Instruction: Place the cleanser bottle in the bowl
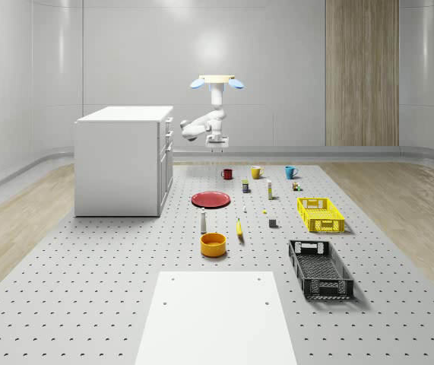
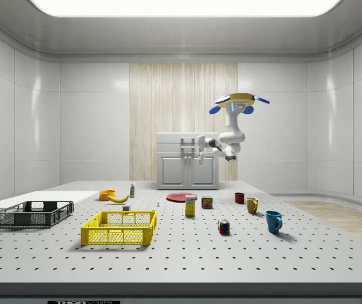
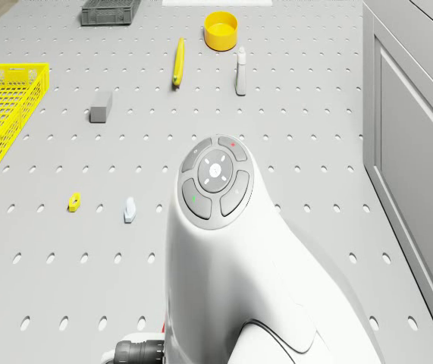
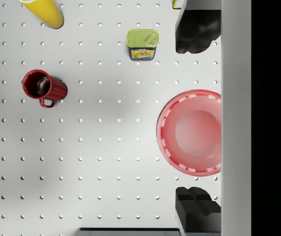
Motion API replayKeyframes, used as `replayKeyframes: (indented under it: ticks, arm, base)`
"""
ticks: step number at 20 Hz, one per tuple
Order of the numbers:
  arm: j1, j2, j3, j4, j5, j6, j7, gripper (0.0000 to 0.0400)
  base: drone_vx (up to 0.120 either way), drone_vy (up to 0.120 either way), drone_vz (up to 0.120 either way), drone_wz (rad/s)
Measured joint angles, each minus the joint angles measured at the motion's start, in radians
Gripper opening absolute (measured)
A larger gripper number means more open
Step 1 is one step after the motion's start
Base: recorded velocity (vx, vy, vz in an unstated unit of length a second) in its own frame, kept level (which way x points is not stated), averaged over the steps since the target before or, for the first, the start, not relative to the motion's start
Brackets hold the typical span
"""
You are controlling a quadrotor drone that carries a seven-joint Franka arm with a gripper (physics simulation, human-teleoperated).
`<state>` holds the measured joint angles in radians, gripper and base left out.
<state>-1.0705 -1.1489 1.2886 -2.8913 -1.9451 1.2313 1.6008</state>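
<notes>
On the pegboard table point(image 1: 87, 289) I see the orange bowl point(image 1: 213, 244) holding nothing, the cleanser bottle point(image 1: 203, 221) upright just beside it. My drone point(image 1: 216, 81) hovers beyond the red plate point(image 1: 211, 199), gripper point(image 1: 216, 144) fingers spread apart around nothing.

I see a yellow bowl point(image 1: 213, 244), red plate point(image 1: 211, 199), seemingly white cleanser bottle point(image 1: 203, 221), grey dotted worktop point(image 1: 110, 281).

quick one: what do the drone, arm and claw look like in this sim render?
The drone is a flat tan disc body with blue rotor pods at its rim. Below it hangs the arm, glossy white rounded links with dark grey joint seams. The drone view shows a round grey button pad on one link, with small red and green marks. The claw has two blocky black fingers.
</notes>
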Motion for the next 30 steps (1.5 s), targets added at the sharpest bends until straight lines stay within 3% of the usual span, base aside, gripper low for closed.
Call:
replayKeyframes:
  ticks: [4, 12, 30]
  arm:
    - [-0.007, -0.020, 0.007, 0.001, 0.011, 0.018, 0.007, 0.0400]
    - [-0.020, -0.058, 0.018, 0.004, 0.030, 0.053, 0.019, 0.0400]
    - [-0.043, -0.135, 0.039, 0.009, 0.068, 0.124, 0.040, 0.0400]
  base:
    - [0.120, 0.000, -0.010, 0.000]
    - [0.120, 0.000, -0.120, 0.000]
    - [0.120, 0.000, 0.000, 0.000]
